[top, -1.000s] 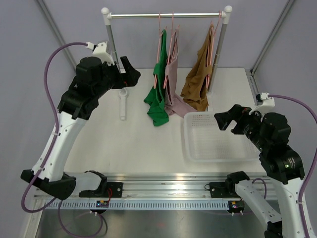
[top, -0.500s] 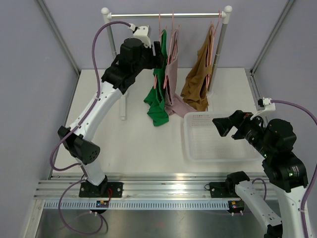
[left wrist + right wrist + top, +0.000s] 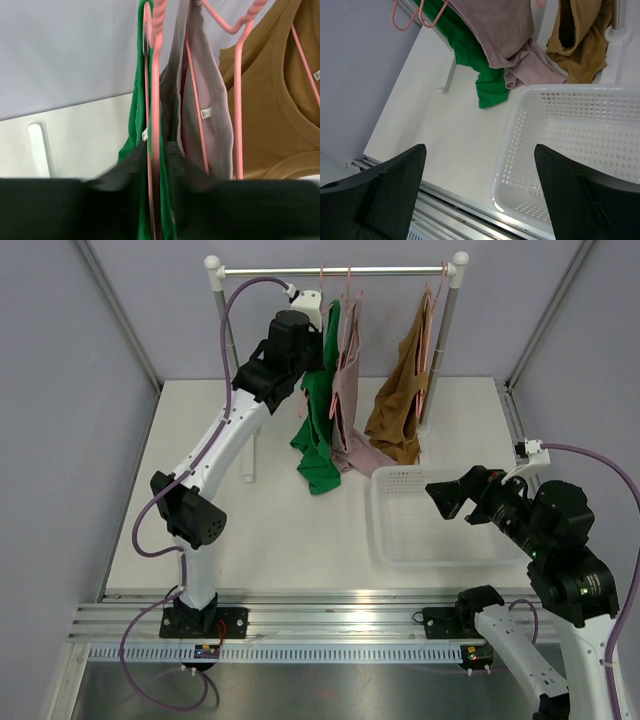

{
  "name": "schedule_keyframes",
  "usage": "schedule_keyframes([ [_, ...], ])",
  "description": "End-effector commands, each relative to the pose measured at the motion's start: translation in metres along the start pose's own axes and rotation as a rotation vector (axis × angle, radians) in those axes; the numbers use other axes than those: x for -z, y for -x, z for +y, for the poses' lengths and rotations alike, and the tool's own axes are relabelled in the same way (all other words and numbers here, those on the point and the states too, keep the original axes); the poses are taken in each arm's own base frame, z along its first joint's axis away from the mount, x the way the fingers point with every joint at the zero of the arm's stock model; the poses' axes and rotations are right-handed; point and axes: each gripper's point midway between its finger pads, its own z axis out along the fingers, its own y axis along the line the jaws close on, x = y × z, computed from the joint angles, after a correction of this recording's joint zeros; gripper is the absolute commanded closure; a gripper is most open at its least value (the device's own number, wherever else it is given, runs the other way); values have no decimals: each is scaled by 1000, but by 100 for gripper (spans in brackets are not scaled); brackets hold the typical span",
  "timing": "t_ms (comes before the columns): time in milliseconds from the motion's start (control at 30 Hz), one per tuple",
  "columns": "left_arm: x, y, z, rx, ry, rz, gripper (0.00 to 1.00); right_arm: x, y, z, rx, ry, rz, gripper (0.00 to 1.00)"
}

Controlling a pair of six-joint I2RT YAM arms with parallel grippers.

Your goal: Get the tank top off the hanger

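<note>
Three tank tops hang on pink hangers from the rail [image 3: 335, 271]: green [image 3: 318, 430], mauve [image 3: 347, 390] and brown [image 3: 400, 400]. My left gripper [image 3: 318, 335] is up at the green tank top's shoulder. In the left wrist view that gripper [image 3: 156, 200] is shut on the green tank top [image 3: 134, 135] and the pink hanger arm [image 3: 155, 100] inside it. My right gripper [image 3: 445, 495] hovers open over the left end of the white basket [image 3: 378, 530], holding nothing. In the right wrist view its gripper [image 3: 480, 190] is wide apart above the table and the basket rim [image 3: 507, 165].
The mauve top [image 3: 220, 125] and the brown top [image 3: 270, 100] hang close to the right of the gripped one. The hems of the green [image 3: 490, 85] and mauve [image 3: 520, 55] tops lie on the table near the basket. A white rack foot [image 3: 248, 450] stands at the left.
My left arm swung right and toward the rail from the table's left side to the green tank top, and its jaws went from open to shut. The right gripper shifted slightly left.
</note>
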Motion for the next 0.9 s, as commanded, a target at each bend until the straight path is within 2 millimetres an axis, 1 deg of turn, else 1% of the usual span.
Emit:
schedule_keyframes([
  [0, 5, 32, -1, -17, 8, -82, 90, -4, -2, 4, 15, 31, 16, 4],
  [33, 6, 34, 0, -13, 13, -86, 100, -4, -2, 4, 17, 32, 14, 3],
  [67, 10, 41, 0, -8, 18, -99, 100, -4, -1, 5, 18, 35, 12, 4],
  [100, 11, 43, 2, -4, 31, -104, 100, -7, -2, 4, 18, 33, 20, 4],
  [200, 26, 63, 8, 15, 59, -156, 100, -8, 0, 5, 20, 34, 22, 3],
  [233, 36, 74, 10, 23, 64, -184, 100, -8, 0, 6, 22, 39, 24, 3],
  [267, 41, 81, 14, 30, 81, -204, 100, -9, 0, 6, 22, 43, 26, 3],
  [333, 52, 93, 17, 30, 89, -233, 100, -9, 1, 8, 24, 53, 27, 4],
  [433, 73, 110, 21, 28, 97, -265, 100, -10, 1, 9, 32, 55, 31, 4],
  [467, 83, 116, 22, 30, 95, -278, 100, -10, 2, 9, 34, 55, 30, 4],
  [500, 88, 118, 24, 33, 99, -282, 100, -11, 3, 9, 35, 57, 27, 4],
  [533, 89, 113, 25, 25, 99, -272, 100, -11, 4, 10, 38, 61, 26, 4],
  [567, 94, 115, 26, 23, 97, -278, 100, -11, 6, 10, 39, 62, 18, 4],
  [600, 107, 125, 27, 30, 91, -310, 100, -13, 5, 11, 35, 67, 27, 3],
  [633, 108, 119, 28, 26, 95, -299, 100, -14, 5, 12, 34, 72, 27, 4],
  [667, 112, 121, 29, 24, 93, -307, 100, -15, 5, 13, 31, 79, 29, 4],
  [700, 120, 126, 29, 24, 88, -321, 100, -15, 5, 15, 29, 87, 33, 4],
  [767, 125, 122, 30, 21, 83, -299, 100, -17, 4, 15, 26, 90, 36, 4],
  [833, 137, 121, 31, 32, 77, -286, 100, -18, 2, 15, 21, 97, 42, 4],
  [867, 141, 115, 32, 30, 76, -265, 100, -18, 3, 17, 22, 106, 34, 4],
])
